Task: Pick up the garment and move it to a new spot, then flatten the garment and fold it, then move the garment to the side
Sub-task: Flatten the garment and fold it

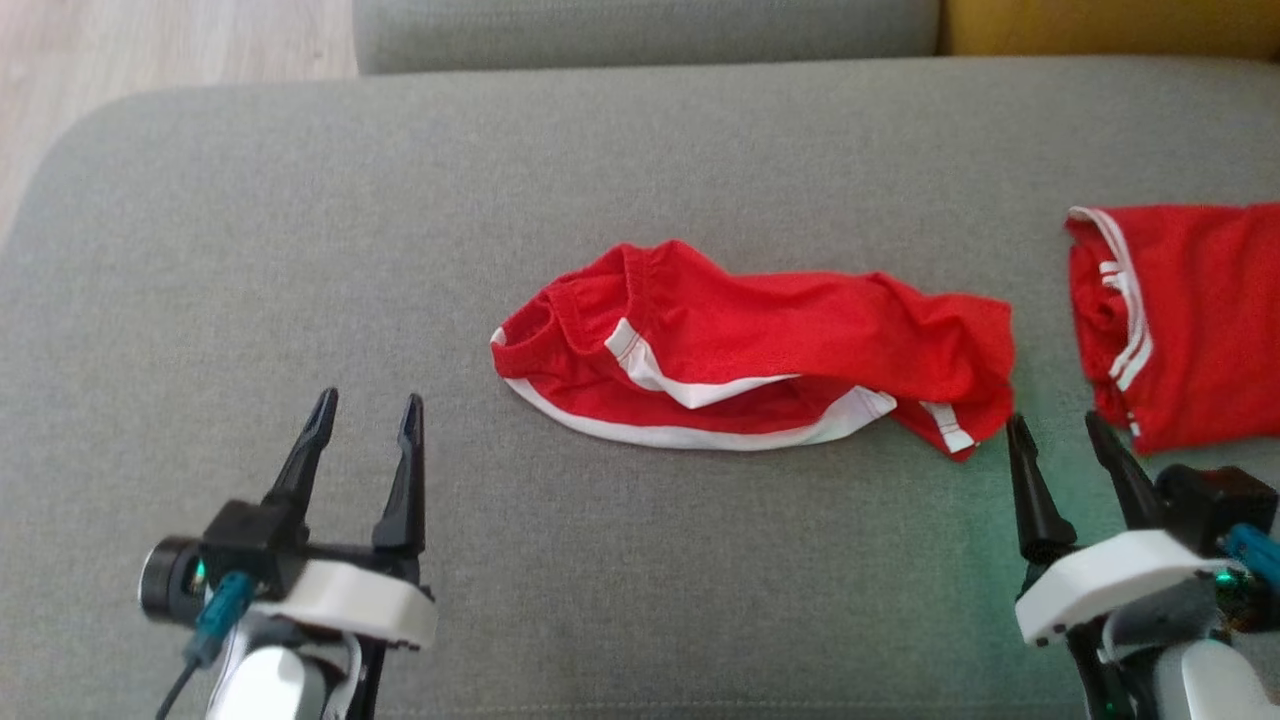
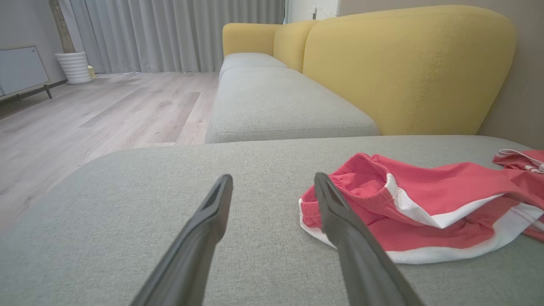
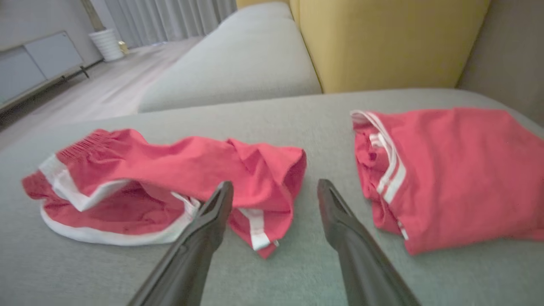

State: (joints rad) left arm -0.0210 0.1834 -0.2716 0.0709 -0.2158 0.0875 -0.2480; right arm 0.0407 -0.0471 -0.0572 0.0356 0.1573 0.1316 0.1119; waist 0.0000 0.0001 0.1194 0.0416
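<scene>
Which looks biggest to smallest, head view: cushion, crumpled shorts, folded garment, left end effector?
1. grey cushion
2. crumpled red shorts
3. folded red garment, left end effector: unranked; one cropped, other nearer camera.

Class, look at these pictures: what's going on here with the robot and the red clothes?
A two-armed robot faces a grey sofa cushion. Crumpled red shorts with white trim lie in the middle, untouched. The left pincer and right pincer hover open and empty, the right one close to the shorts' end. A second red garment lies folded at the right.
</scene>
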